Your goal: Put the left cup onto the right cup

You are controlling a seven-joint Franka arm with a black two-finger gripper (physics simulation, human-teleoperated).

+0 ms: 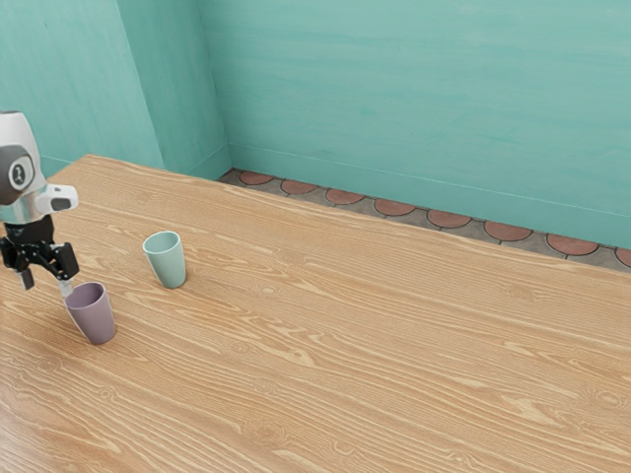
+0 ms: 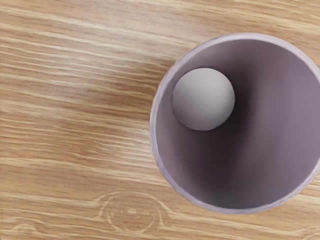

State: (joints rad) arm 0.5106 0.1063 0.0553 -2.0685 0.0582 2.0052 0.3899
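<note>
Two cups are standing on the table [image 1: 394, 345]: a purple cup [image 1: 92, 313] at the exterior view's near left and a teal cup [image 1: 165, 259] a little farther back and to its right, the two apart. Most of the arm [image 1: 18, 172] is being cut off by the exterior view's left edge, leaving its white end and the black gripper [image 1: 45, 285] showing. The jaws are standing apart. One finger [image 1: 65, 287] is hanging at the purple cup's left rim, though whether it is touching is hard to make out, and the other is hanging farther left over bare wood. From the wrist, the purple cup [image 2: 260, 150] is gaping open just under the hand, its rim running off at one side and its pale round bottom sitting off-centre in the shadowed inside. Light wood with wavy grain is covering the tabletop. Teal walls [image 1: 414, 89] are rising behind, meeting in a corner at the far left, and reddish round floor tiles [image 1: 449, 219] are showing along the table's far edge.
</note>
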